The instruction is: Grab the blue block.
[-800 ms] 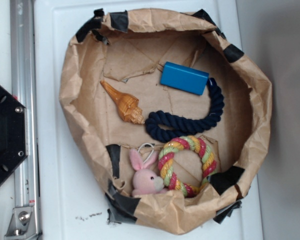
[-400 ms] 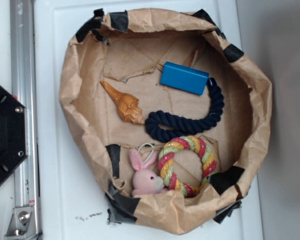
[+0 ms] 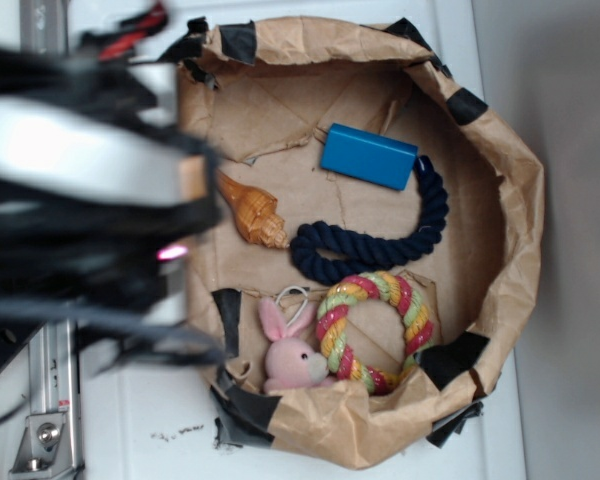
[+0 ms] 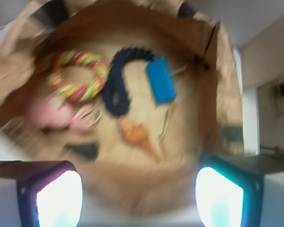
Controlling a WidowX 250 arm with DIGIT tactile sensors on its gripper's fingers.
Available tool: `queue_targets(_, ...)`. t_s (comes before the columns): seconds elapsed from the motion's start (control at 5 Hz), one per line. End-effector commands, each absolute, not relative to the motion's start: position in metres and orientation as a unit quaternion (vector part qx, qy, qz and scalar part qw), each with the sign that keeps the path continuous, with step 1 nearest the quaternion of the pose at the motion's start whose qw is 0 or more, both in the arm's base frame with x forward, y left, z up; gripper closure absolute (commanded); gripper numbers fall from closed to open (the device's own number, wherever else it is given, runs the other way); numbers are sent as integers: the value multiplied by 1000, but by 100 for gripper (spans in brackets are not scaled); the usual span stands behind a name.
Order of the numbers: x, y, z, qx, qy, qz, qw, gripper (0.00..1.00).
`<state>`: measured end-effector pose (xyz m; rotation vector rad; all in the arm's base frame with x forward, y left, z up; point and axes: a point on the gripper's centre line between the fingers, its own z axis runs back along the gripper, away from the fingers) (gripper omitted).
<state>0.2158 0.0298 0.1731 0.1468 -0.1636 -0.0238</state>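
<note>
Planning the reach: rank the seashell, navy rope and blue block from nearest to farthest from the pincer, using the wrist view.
From the pincer at the bottom edge:
1. Orange seashell, just above it.
2. Navy rope, farther up, slightly left.
3. Blue block, upper right; close to the rope's distance, so hard to separate.

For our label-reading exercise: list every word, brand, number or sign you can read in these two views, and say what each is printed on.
None can be read in either view.
The blue block, orange seashell, navy rope, striped ring, pink bunny and paper basket show no print.
Small dark marks on the white surface are too small to read.
The wrist view is blurred.
</note>
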Motion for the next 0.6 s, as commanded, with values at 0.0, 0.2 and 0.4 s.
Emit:
queue_targets(0.0, 292, 29, 121, 86, -76, -127, 985, 0)
queue_targets(0.2, 299, 48, 93, 99, -52, -154, 982, 0)
queue_targets(0.4, 300, 56, 81, 111, -49, -196, 973, 0)
